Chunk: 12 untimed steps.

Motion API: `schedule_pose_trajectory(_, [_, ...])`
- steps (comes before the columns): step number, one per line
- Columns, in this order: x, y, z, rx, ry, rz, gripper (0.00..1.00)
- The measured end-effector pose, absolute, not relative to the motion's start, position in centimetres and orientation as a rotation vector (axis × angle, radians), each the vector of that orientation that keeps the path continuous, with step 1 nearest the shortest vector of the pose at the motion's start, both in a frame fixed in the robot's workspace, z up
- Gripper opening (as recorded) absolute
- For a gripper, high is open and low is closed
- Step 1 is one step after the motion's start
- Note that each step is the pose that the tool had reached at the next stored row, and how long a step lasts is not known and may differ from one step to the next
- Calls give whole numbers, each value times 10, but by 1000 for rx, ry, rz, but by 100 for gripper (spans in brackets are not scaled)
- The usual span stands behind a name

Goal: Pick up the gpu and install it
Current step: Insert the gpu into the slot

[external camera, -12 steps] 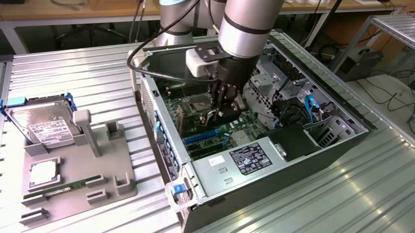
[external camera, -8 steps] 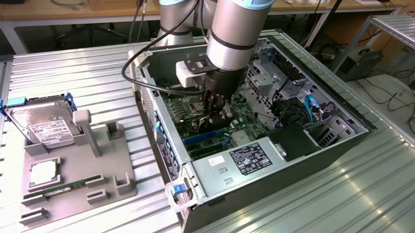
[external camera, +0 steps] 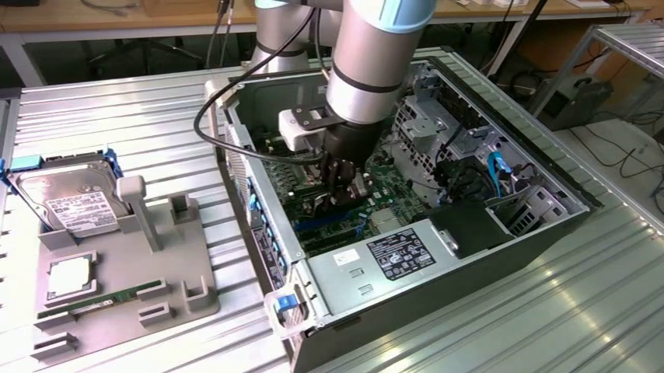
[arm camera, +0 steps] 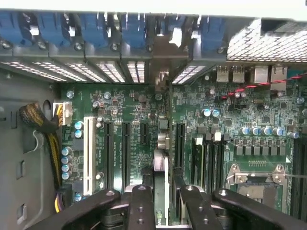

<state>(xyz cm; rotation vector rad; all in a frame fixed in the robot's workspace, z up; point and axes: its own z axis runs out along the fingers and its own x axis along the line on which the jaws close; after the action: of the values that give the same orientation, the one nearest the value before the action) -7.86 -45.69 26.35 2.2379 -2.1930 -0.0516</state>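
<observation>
You had the pincer (external camera: 343, 203) down inside the open PC case (external camera: 539, 167), clamped on the gpu (arm camera: 160, 179), card standing edge-on over the motherboard (arm camera: 134, 110) betw. the black slots, hard drive (external camera: 73, 203) in the counter's tray.

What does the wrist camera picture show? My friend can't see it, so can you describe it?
The black gripper is down inside an open computer case, holding a thin dark gpu on edge over the slots of the green motherboard. Blue clips line the case's edge beyond it, and yellow and black wires sit to one side.
</observation>
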Motion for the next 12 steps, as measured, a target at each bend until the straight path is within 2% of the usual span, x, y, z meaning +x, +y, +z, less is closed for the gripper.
schedule_pose_trajectory(7, [-75, -457, 264, 2227, -2201, -52, 26])
schedule_pose_trajectory(12, [-75, -457, 262, 2198, -2204, -78, 26])
